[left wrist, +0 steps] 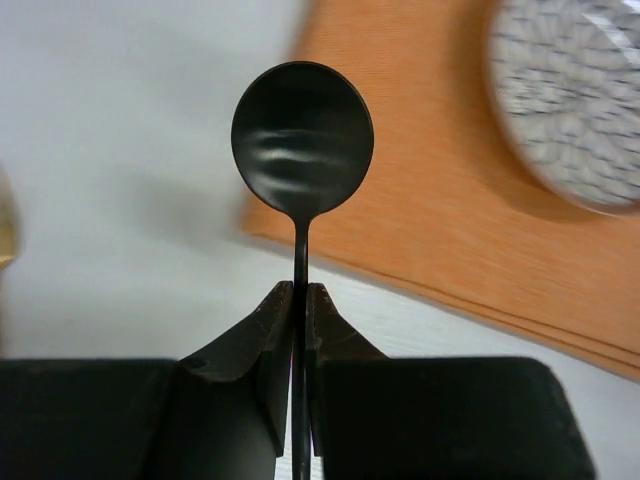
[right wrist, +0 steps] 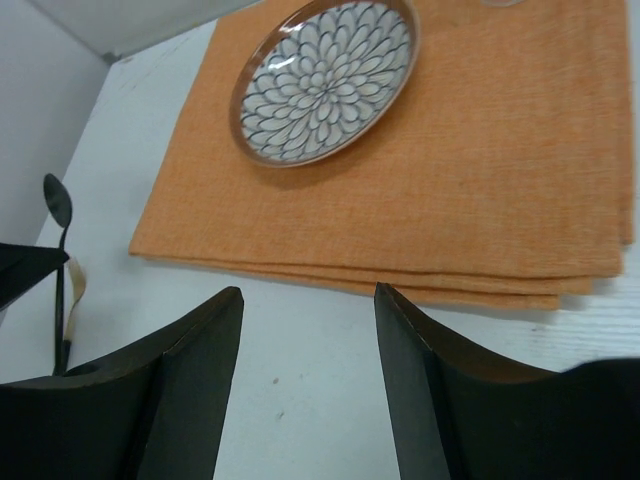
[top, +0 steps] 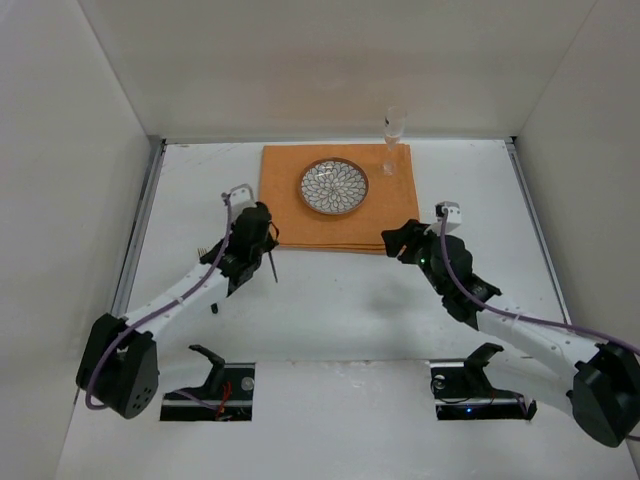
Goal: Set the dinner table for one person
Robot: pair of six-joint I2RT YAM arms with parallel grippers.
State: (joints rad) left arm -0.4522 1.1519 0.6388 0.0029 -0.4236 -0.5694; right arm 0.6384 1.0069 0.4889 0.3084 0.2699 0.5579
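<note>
At the near edge of the dinner table (top: 330, 320), the two arms are bolted side by side and reach out over its white top, which fills the whole workspace. The left gripper (left wrist: 300, 292) has its fingers (left wrist: 258, 345) pressed together on the thin handle of a black spoon (left wrist: 302, 135). The spoon's round bowl stands clear beyond the fingertips, near the near left corner of the orange mat (top: 285, 205). The right gripper (right wrist: 308, 295) has its fingers (right wrist: 200, 365) spread apart, with nothing between them and touching nothing. It hovers over bare table just short of the mat's near edge, toward its right corner. Farther back, a round petal-patterned plate (top: 333, 187) lies on the mat. A clear glass (top: 393, 140) stands upright at the mat's far right corner.
</note>
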